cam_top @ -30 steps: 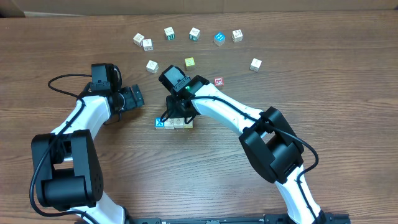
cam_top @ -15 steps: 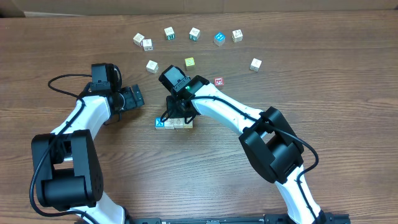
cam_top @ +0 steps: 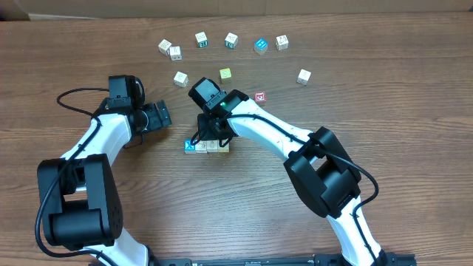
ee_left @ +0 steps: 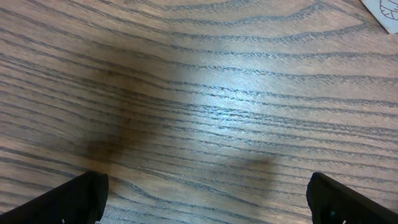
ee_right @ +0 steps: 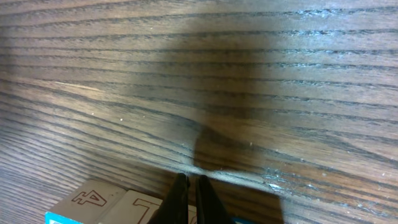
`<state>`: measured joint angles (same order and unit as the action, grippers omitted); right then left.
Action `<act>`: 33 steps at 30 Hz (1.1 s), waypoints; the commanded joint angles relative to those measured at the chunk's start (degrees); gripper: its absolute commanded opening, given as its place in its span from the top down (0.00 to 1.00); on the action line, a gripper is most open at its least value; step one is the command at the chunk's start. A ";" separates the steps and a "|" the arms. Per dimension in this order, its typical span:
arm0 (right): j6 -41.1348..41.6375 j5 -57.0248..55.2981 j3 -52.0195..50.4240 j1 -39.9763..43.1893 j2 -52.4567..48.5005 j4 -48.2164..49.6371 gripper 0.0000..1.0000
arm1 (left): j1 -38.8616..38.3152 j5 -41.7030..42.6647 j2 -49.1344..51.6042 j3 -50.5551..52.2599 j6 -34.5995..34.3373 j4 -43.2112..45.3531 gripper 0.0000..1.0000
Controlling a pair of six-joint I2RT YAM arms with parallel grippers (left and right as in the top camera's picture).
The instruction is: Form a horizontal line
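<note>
A short row of small cubes (cam_top: 207, 146) lies side by side left to right at mid-table. Its left end is a blue cube (cam_top: 190, 146), with pale cream cubes (cam_top: 202, 145) to its right. My right gripper (cam_top: 212, 138) hangs directly over the row and hides part of it. In the right wrist view that gripper (ee_right: 189, 183) is shut with nothing between its fingertips. A cream cube marked 4 (ee_right: 93, 196) and another cream cube (ee_right: 144, 205) lie just left of the fingers. My left gripper (cam_top: 160, 115) stands open left of the row, over bare wood (ee_left: 214, 199).
Loose cubes lie scattered along the back: white ones (cam_top: 165, 46), (cam_top: 201, 38), (cam_top: 281, 42), a blue-faced one (cam_top: 261, 46), a yellow-green one (cam_top: 225, 74), a red-faced one (cam_top: 259, 97) and a white one (cam_top: 304, 76). A black cable (cam_top: 74, 96) loops behind the left arm.
</note>
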<state>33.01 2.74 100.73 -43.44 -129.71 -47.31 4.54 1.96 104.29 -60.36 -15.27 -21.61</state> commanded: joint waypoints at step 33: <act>0.17 -3.87 -0.28 -0.85 -0.22 2.21 0.95 | -0.04 0.44 0.72 0.24 -0.59 0.00 0.00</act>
<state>32.99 1.83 100.73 -44.03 -129.71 -45.80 4.54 1.98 104.29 -60.36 -15.27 -21.61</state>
